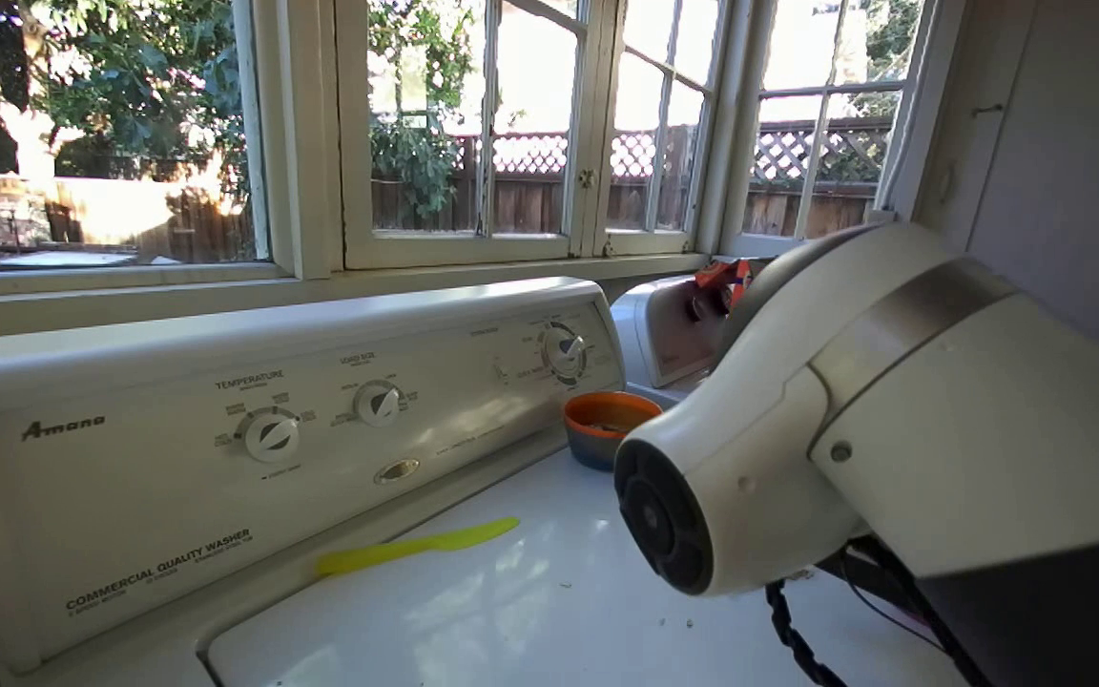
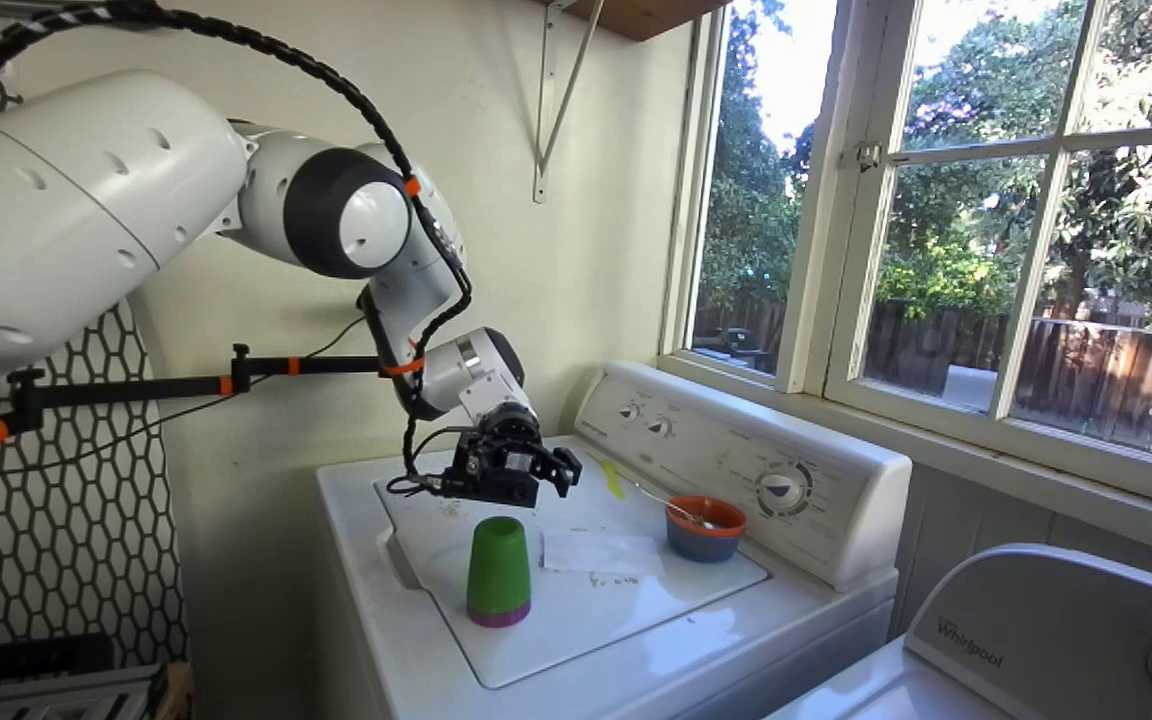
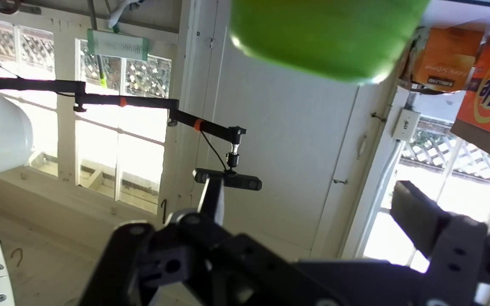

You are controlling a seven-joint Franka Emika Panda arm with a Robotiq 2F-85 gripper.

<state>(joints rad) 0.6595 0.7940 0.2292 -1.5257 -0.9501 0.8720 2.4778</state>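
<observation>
One black two-fingered tool [image 3: 313,208]: spread wide, grasping nothing, above the glossy white washer-lid worktop [image 2: 586,615].
Tapered green cup with a purple lower band [image 2: 499,560]: stands on the worktop, narrow end up, near the tool but apart from it.
Orange-rimmed blue-grey round bowl [image 2: 704,543]: seen in both exterior views, a thin silvery utensil [image 2: 658,500] leaning out.
Lime-yellow knife-shaped utensil [image 1: 416,549]: lies beside the white dialled control panel [image 1: 330,468].

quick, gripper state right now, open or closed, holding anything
Gripper: open, fingers spread apart with nothing between them; the green cup stands outside its grip.
</observation>
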